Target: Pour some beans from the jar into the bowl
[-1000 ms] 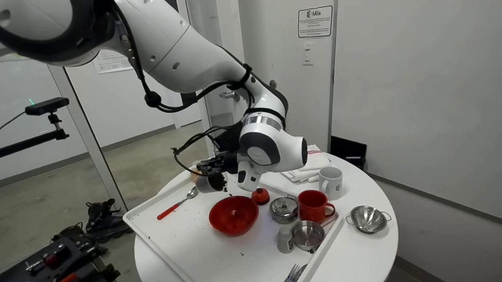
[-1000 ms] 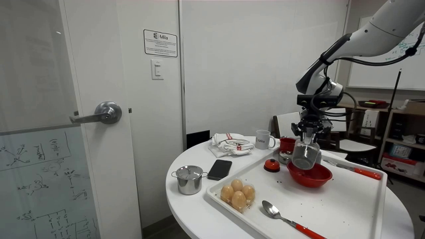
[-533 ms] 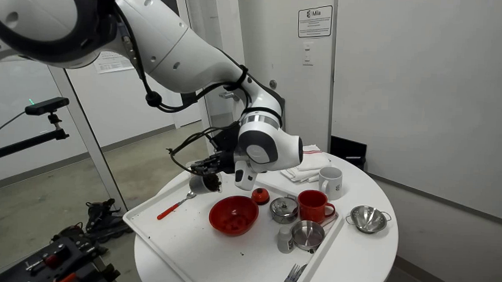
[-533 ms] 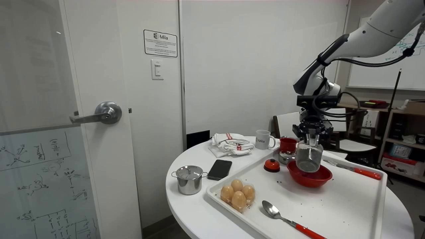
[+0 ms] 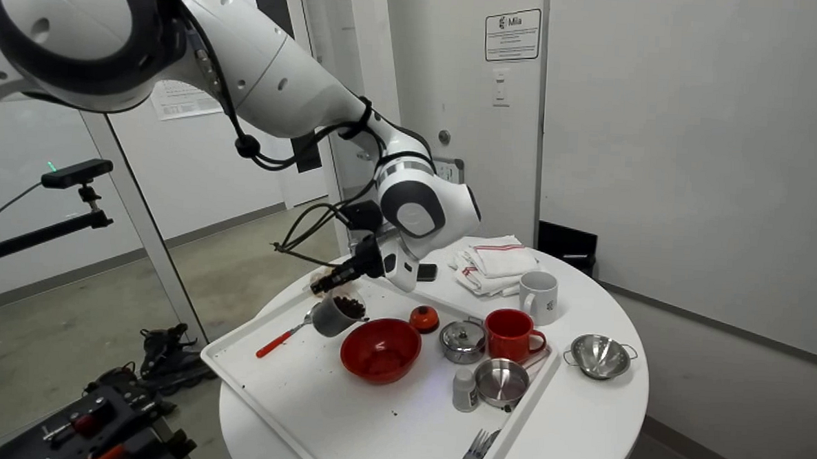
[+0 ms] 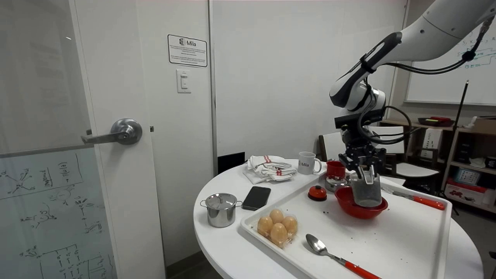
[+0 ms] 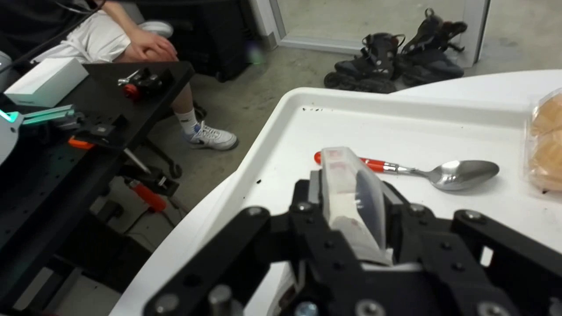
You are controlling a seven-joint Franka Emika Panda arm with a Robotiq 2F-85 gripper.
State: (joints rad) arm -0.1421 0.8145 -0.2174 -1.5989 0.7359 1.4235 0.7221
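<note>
Greyish jar [image 5: 331,318] aslant, mouth upward.

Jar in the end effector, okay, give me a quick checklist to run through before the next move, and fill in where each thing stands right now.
1. End effector closed on the jar: ok.
2. Beans in the jar: ok, dark ones show at its mouth.
3. Jar over the bowl for pouring: not ok, in an exterior view it looks off to the bowl's side.
4. Bowl upright on the tray: ok.
5. Beans in the bowl: cannot tell, its shiny inside gives no clear detail.
6. Tray free of spills: not ok, small dark bits lie on it.
</note>
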